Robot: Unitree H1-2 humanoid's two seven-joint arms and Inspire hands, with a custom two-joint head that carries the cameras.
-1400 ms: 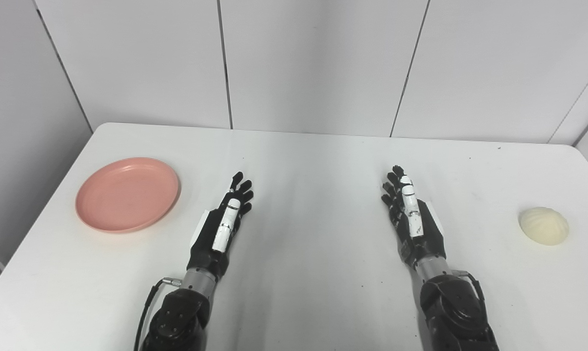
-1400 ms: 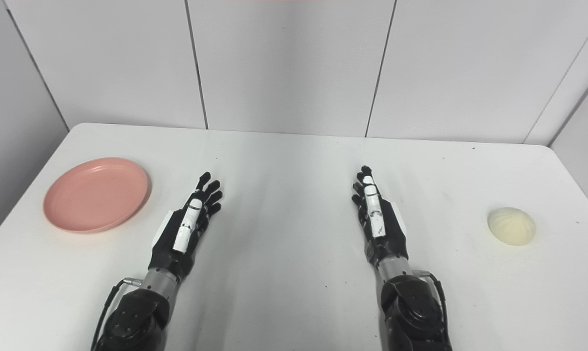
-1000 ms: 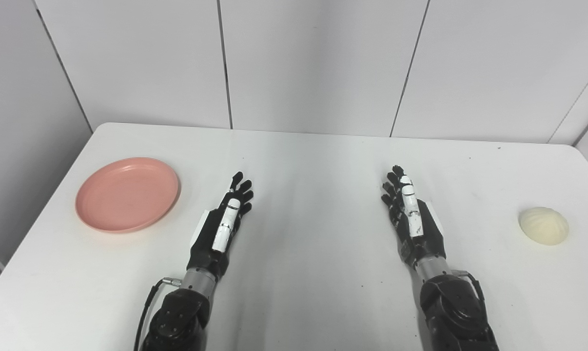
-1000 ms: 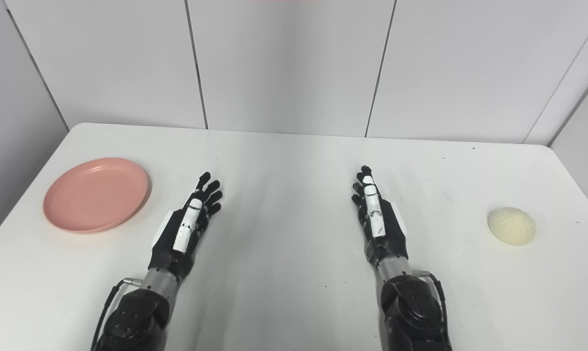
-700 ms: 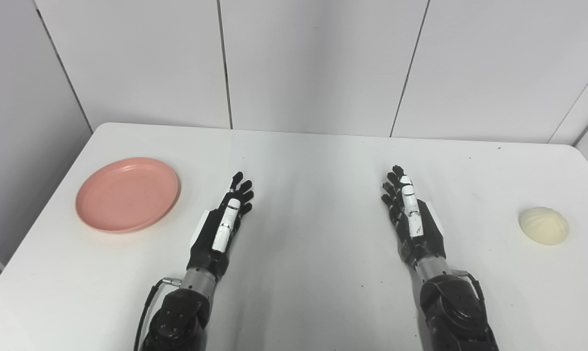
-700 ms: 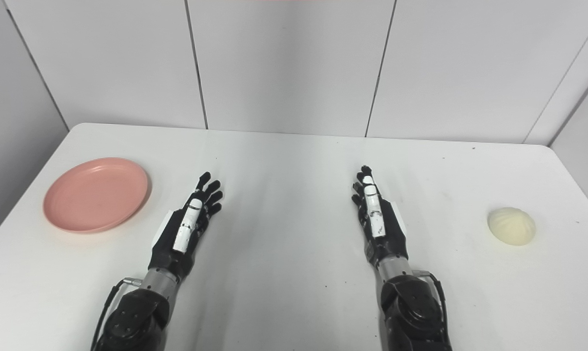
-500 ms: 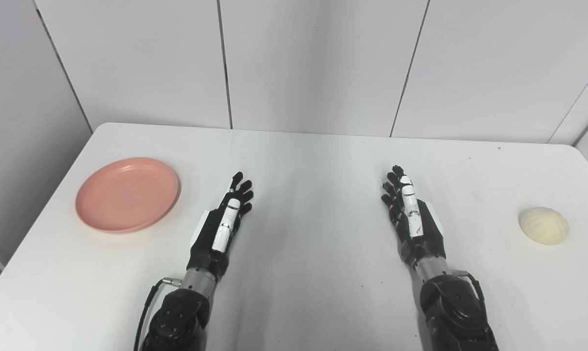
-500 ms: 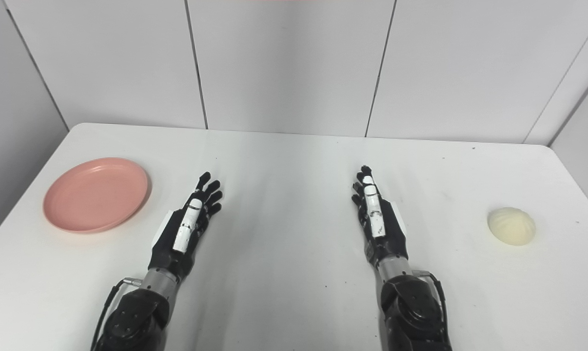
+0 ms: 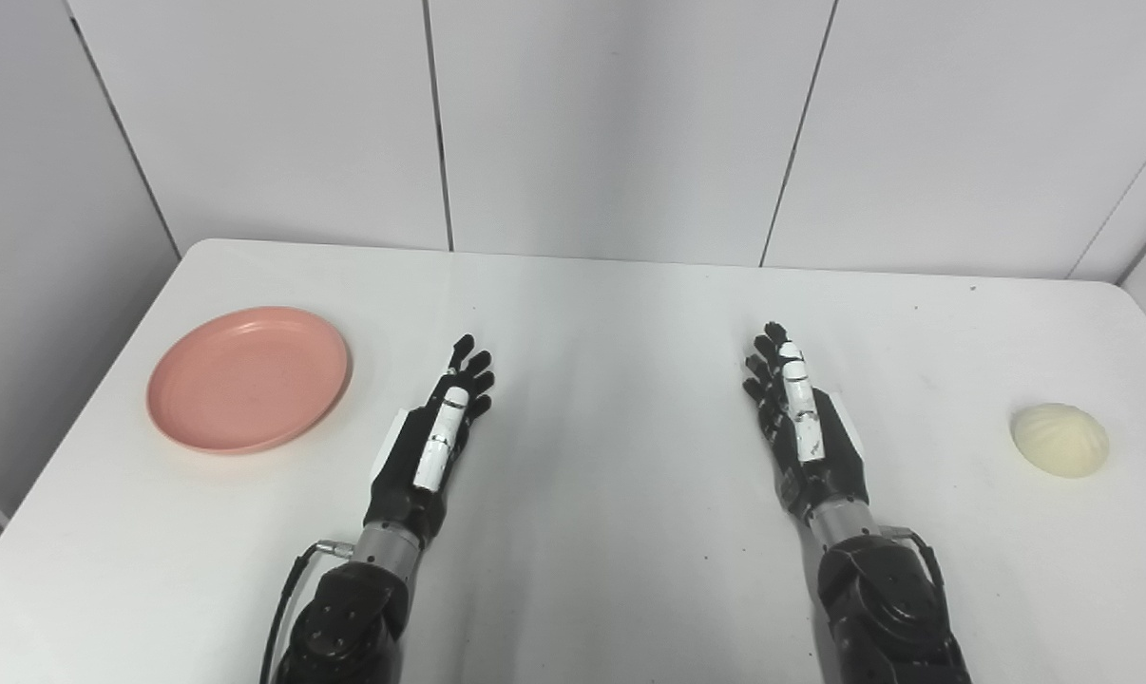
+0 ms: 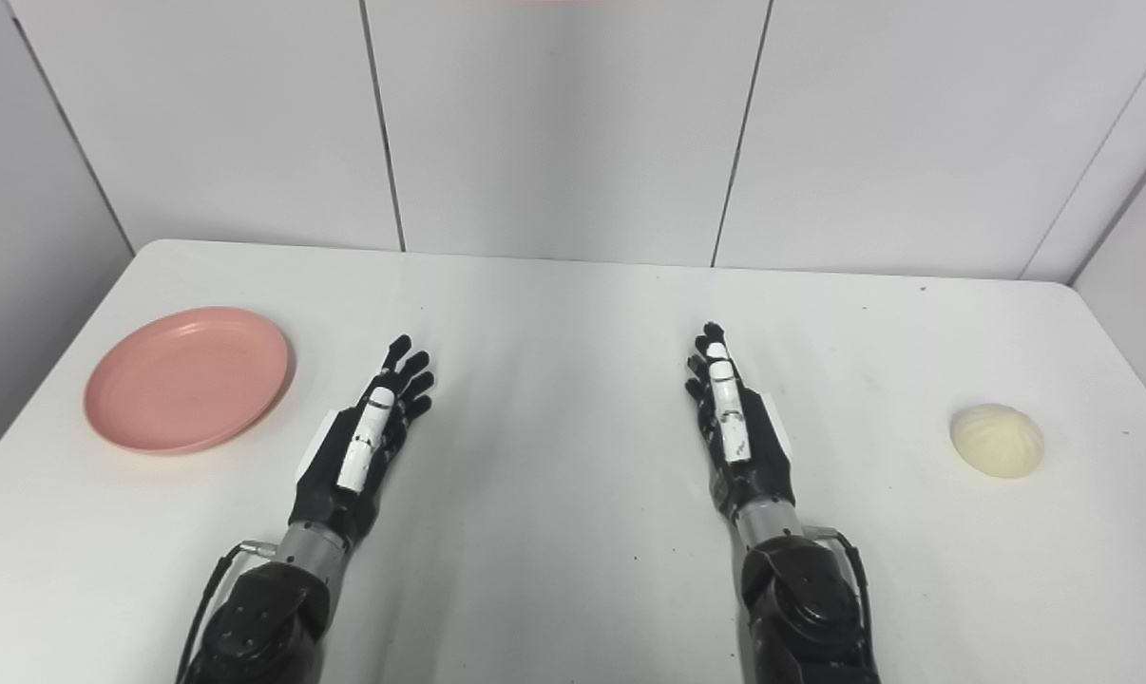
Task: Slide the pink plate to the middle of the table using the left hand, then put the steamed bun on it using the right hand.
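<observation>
White table (image 9: 611, 589), rounded corners; pale grey panelled walls (image 9: 611, 123) behind, dark vertical seams.

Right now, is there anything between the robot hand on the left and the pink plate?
No. Only bare white table lies between the left robot hand and the pink plate; both eye views show it.

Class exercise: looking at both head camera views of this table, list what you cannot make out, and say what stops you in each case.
- Palm sides of the left hand and right hand: both views show them edge-on.
- Underside of the pink plate: against the table.
- Steamed bun far side and base: hidden by its own dome.
- Upper arms: cut off by the bottom edge.
- Table's near edge: out of frame.
</observation>
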